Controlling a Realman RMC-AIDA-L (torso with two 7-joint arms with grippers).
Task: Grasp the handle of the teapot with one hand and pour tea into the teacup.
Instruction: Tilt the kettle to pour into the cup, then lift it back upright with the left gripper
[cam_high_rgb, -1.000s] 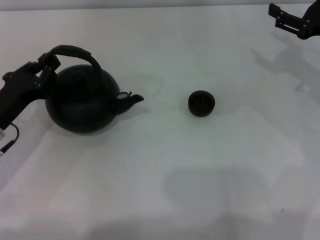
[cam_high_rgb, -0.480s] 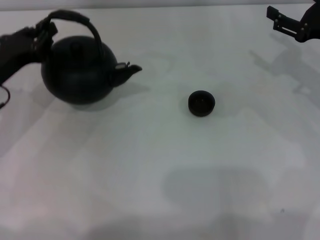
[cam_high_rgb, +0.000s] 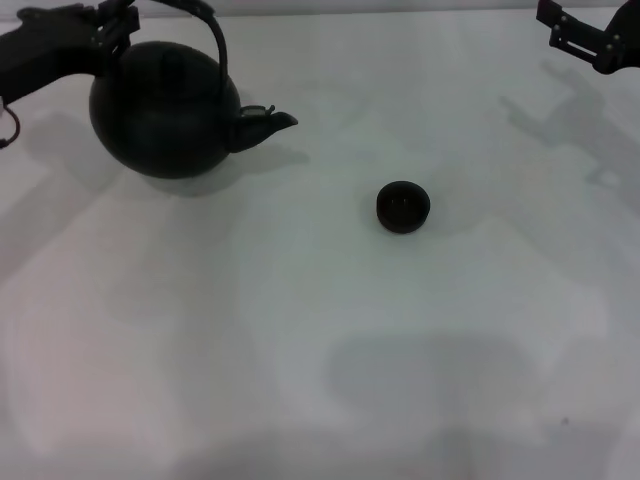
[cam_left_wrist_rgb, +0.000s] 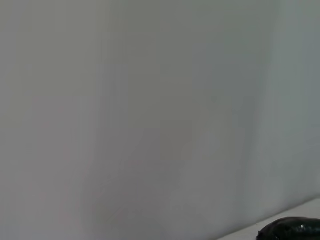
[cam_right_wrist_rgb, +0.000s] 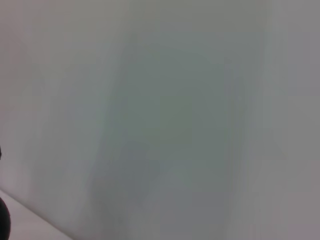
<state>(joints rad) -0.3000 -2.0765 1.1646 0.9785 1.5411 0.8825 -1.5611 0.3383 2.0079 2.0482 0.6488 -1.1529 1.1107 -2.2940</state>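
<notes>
The black teapot (cam_high_rgb: 165, 110) hangs above the white table (cam_high_rgb: 300, 330) at the far left, upright, with its spout (cam_high_rgb: 272, 122) pointing right toward the teacup. My left gripper (cam_high_rgb: 118, 22) is shut on the left end of the arched handle (cam_high_rgb: 212, 35) and holds the pot up. The small dark teacup (cam_high_rgb: 403, 206) stands on the table to the right of the spout, well apart from it. My right gripper (cam_high_rgb: 585, 35) is parked at the far right corner, away from both. A dark rounded shape (cam_left_wrist_rgb: 290, 231) shows at the edge of the left wrist view.
The teapot's shadow (cam_high_rgb: 255, 160) falls on the table under and to the right of the pot. Nothing else stands on the white table. The right wrist view shows only pale surface and a dark sliver (cam_right_wrist_rgb: 3, 220) at its edge.
My left gripper has lifted the teapot off the table and carried it up and slightly to the right. The teacup and the right arm have stayed in place.
</notes>
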